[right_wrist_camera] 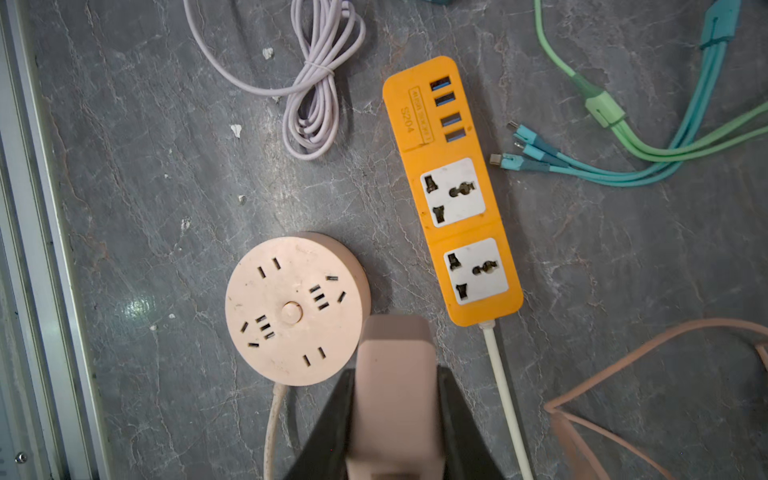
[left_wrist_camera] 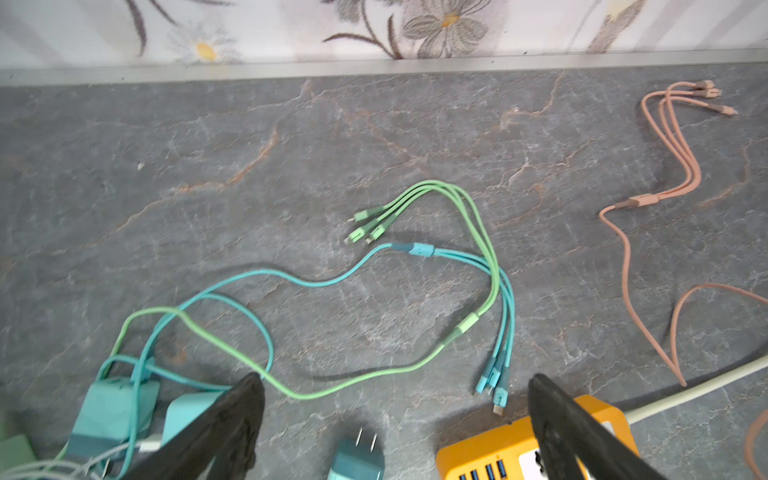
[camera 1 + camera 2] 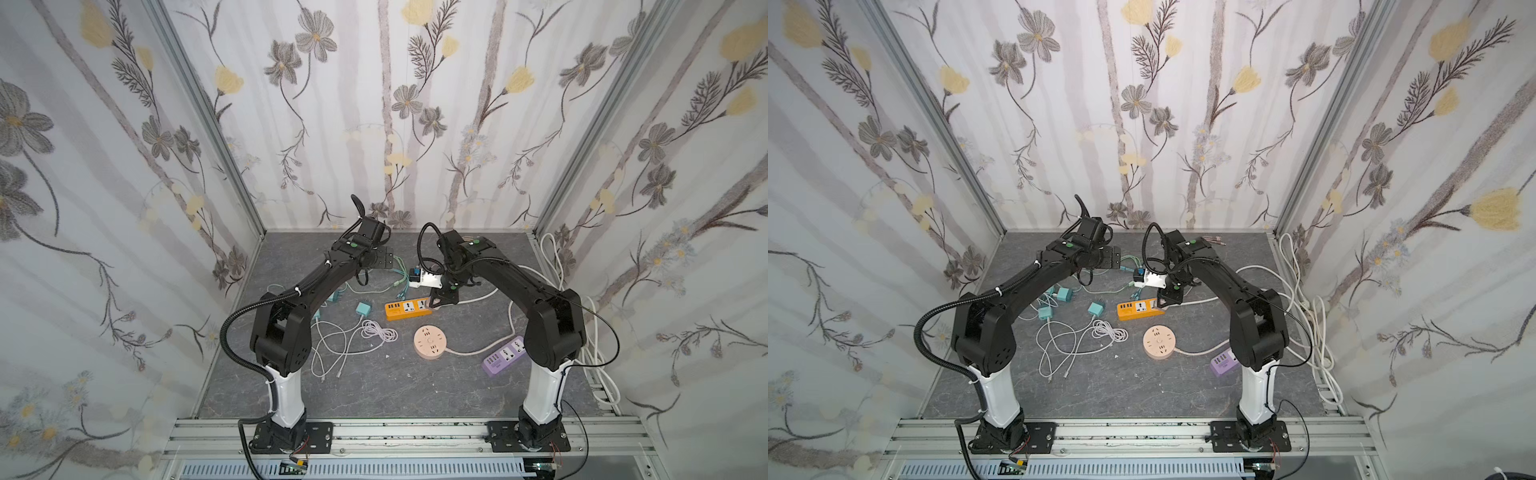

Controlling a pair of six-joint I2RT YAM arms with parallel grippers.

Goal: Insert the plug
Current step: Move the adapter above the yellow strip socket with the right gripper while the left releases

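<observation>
On the counter [image 3: 374,395] we count three outlets: one orange power strip [image 1: 453,195] lying left to right, one purple strip [image 3: 500,355], one round pink socket [image 1: 297,309]. Our right jaws, the nearer pair, clamp the one pink plug [image 1: 395,390] over the orange strip's right end; left jaws stand apart, empty

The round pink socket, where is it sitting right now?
In both top views the round pink socket lies on the grey table, just right of centre, in front of the orange power strip and left of the purple strip.
</observation>
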